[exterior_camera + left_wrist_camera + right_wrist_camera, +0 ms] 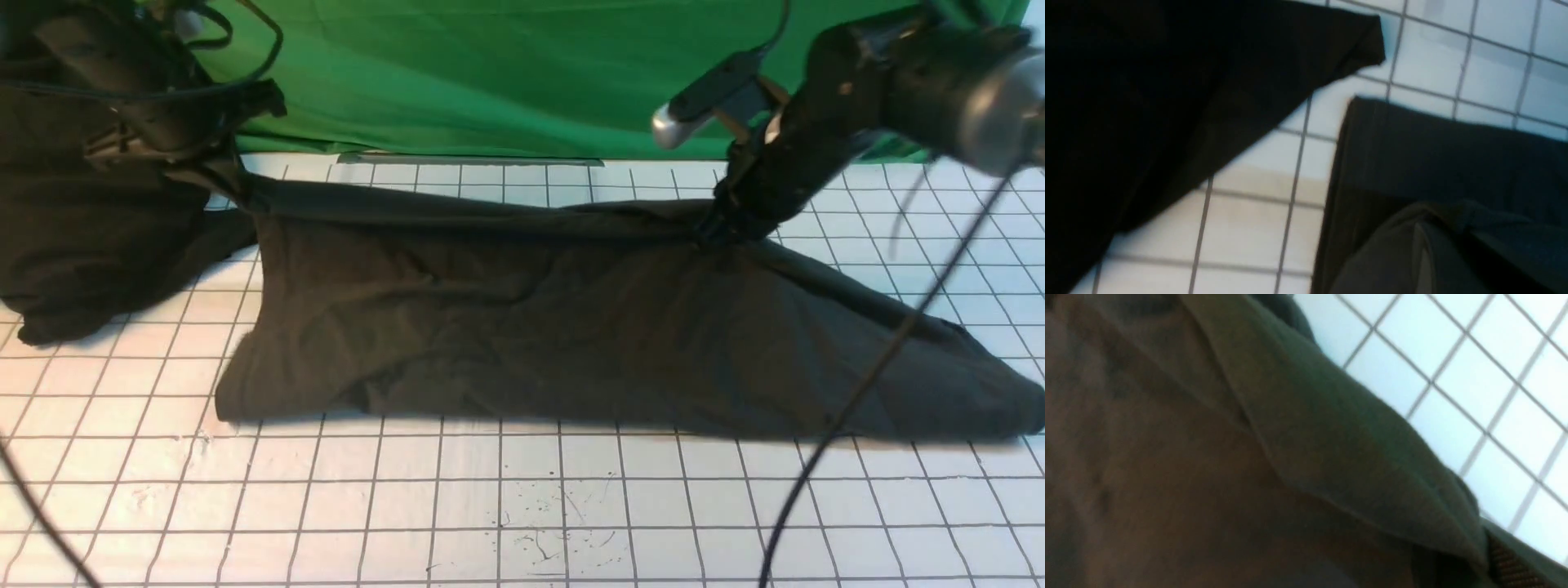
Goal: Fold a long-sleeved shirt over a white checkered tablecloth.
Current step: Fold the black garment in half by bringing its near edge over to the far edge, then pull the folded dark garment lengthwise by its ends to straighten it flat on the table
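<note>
Two pincers are closed on the raised upper edge of the long-sleeved shirt [522, 327], which is stretched between them, its lower edge resting on the white checkered tablecloth [490, 490]. At the far left, a separate heap of dark fabric lies on the cloth. Just beside it, the left pincer [233, 178] is clamped on one end of the raised edge. Behind the middle, a green backdrop [490, 73] is hung. Further right, fabric is pinched by the right pincer [722, 233], and the shirt slopes from there down to the cloth.
</note>
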You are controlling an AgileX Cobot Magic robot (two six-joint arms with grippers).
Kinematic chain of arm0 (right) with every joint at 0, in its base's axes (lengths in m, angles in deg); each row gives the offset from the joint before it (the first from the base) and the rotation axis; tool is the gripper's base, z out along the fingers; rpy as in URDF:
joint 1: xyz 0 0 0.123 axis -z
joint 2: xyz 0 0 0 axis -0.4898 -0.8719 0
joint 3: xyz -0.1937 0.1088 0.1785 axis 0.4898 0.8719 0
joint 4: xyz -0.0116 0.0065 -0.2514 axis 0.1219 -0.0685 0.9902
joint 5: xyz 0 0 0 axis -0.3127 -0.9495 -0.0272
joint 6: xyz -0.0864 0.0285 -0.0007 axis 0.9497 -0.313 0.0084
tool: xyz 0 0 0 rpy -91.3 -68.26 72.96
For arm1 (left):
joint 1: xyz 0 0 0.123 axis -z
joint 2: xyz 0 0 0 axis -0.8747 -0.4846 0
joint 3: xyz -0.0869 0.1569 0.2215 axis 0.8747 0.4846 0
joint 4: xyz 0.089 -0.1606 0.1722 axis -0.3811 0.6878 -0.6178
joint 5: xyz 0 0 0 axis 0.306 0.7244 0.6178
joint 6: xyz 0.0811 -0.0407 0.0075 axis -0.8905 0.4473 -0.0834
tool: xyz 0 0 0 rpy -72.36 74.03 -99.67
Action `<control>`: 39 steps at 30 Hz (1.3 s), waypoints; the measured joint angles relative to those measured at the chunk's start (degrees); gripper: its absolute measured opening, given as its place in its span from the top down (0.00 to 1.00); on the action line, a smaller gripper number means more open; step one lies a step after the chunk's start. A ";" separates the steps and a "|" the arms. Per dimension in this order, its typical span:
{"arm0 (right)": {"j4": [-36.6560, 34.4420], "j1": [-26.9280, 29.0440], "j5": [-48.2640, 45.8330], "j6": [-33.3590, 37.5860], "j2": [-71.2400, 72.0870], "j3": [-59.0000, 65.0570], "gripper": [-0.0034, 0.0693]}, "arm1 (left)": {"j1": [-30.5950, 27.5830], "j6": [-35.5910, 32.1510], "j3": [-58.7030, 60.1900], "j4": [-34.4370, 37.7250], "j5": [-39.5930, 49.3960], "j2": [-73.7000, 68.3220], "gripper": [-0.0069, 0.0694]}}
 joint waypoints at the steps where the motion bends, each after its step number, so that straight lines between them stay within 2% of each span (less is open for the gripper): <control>1: 0.06 0.00 0.10 0.00 -0.31 -0.38 0.90 | 0.00 0.00 -0.57 0.00 0.00 -0.36 0.90; 4: 0.16 0.00 1.38 -0.11 -4.35 -1.80 0.81 | 0.00 -0.28 -3.61 -0.06 0.00 -4.33 0.89; 5: 0.20 0.00 1.91 -0.11 -5.22 -1.91 0.74 | 0.00 -0.43 -3.93 -0.30 -0.37 -5.17 0.89; 6: 0.23 0.00 2.13 -0.11 -5.32 -1.91 0.72 | 0.00 -0.43 -3.93 -0.36 -0.51 -5.24 0.88; 7: 0.36 0.00 3.19 -0.23 -5.81 -1.91 0.61 | 0.00 -0.43 -4.11 -0.50 -1.34 -5.61 0.86; 8: 0.43 0.00 3.77 -0.47 -5.87 -1.91 0.55 | 0.00 -0.43 -4.18 -0.57 -2.14 -5.68 0.84; 11: 0.55 0.00 5.40 -2.05 -5.51 -2.88 0.36 | 0.00 -0.43 -4.21 -1.55 -5.51 -5.68 0.74; 12: 0.55 0.04 4.63 -2.68 -4.96 -3.79 0.31 | -0.03 0.33 -4.44 -2.40 -6.93 -5.68 0.66; 14: 0.55 0.04 3.85 -3.17 -4.39 -4.37 0.30 | -0.03 1.21 -4.70 -3.31 -7.37 -5.68 0.63; 15: 0.60 0.06 1.37 -4.62 -3.11 -5.75 0.29 | -0.24 4.30 -5.45 -5.31 -6.91 -5.68 0.53; 19: 0.60 0.11 -4.51 -6.68 0.06 -8.18 0.33 | -1.35 6.94 -8.23 -4.83 -1.55 -5.68 0.42; 20: 0.60 0.11 -6.14 -7.04 1.11 -8.53 0.37 | -1.53 5.83 -9.08 -2.85 1.30 -5.68 0.42; 22: 0.36 0.11 -9.42 -7.16 3.25 -8.85 0.53 | -0.82 1.11 -10.23 2.34 5.53 -5.68 0.48; 23: 0.36 0.11 -9.63 -7.16 3.25 -8.85 0.54 | -0.65 0.57 -10.35 2.80 5.77 -5.68 0.49; 25: 0.02 0.11 -11.81 -7.21 4.67 -8.87 0.77 | 2.68 -5.18 -10.48 6.00 6.99 -5.68 0.65; 26: 0.02 0.11 -11.93 -7.21 4.76 -8.87 0.79 | 3.46 -5.50 -10.48 6.18 7.00 -5.68 0.68; 27: -0.05 0.11 -12.59 -7.23 4.89 -8.87 0.88 | 6.47 -7.13 -10.48 6.27 7.24 -5.80 0.79; 28: -0.05 0.11 -13.18 -7.28 4.89 -8.87 0.90 | 8.30 -7.75 -10.48 6.27 7.24 -5.84 0.83; 30: -0.05 0.18 -14.49 -7.28 4.82 -8.87 0.93 | 12.88 -9.01 -10.61 6.21 7.24 -6.44 0.89; 33: -0.10 0.18 -15.30 -7.28 4.76 -8.87 0.94 | 18.75 -10.33 -10.67 3.91 7.06 -8.47 0.91; 39: -0.16 0.18 -15.77 -7.71 4.76 -8.87 0.94 | 21.69 -10.54 -10.67 3.26 2.85 -12.93 0.91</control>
